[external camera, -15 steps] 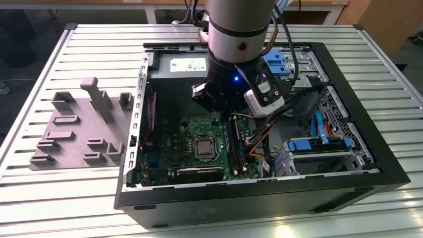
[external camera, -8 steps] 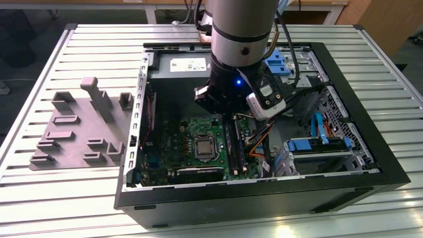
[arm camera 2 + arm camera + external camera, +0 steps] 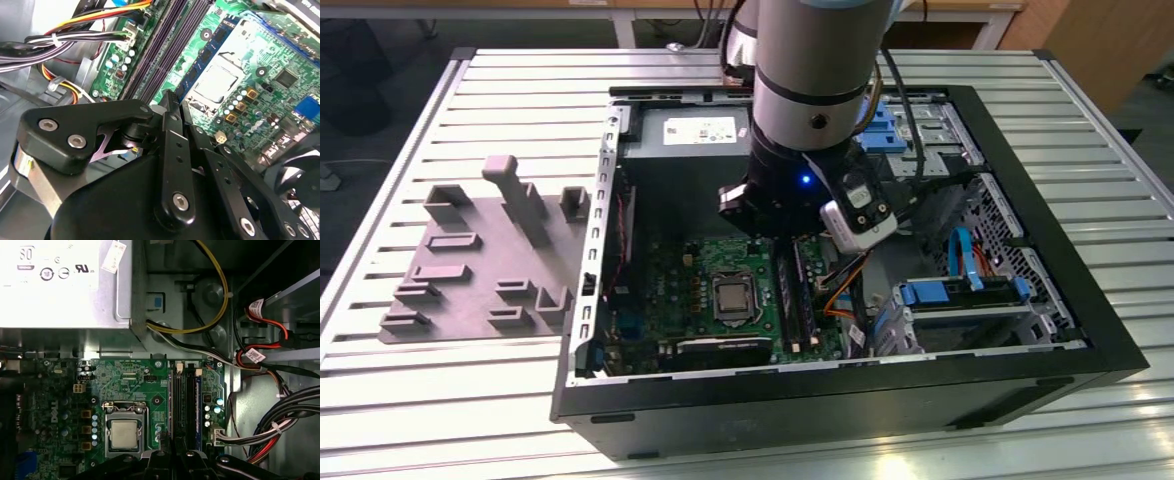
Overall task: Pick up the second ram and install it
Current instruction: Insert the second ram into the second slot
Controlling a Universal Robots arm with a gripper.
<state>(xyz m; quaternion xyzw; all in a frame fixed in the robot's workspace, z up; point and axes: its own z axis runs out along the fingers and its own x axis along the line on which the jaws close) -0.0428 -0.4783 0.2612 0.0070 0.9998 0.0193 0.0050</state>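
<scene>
A dark blue-green ram (image 3: 202, 62) with black chips is held in my gripper's fingertips, above the board. In the second wrist view my gripper (image 3: 176, 102) is nearly shut, its black fingers (image 3: 170, 145) closed with the tips on the near end of that stick. In the exterior view the gripper (image 3: 785, 245) hangs inside the open computer case (image 3: 1067, 350), right above the long dark memory slots (image 3: 795, 300). In the first wrist view the gripper (image 3: 172, 460) lines up with the slots (image 3: 182, 405).
The power supply (image 3: 687, 150) fills the case's far end. Bundled cables (image 3: 270, 430) run beside the slots, blue drive brackets (image 3: 961, 292) on the exterior view's right. A grey fixture plate (image 3: 480, 260) lies on the slatted table, left of the case. A fan (image 3: 300, 175) is close by.
</scene>
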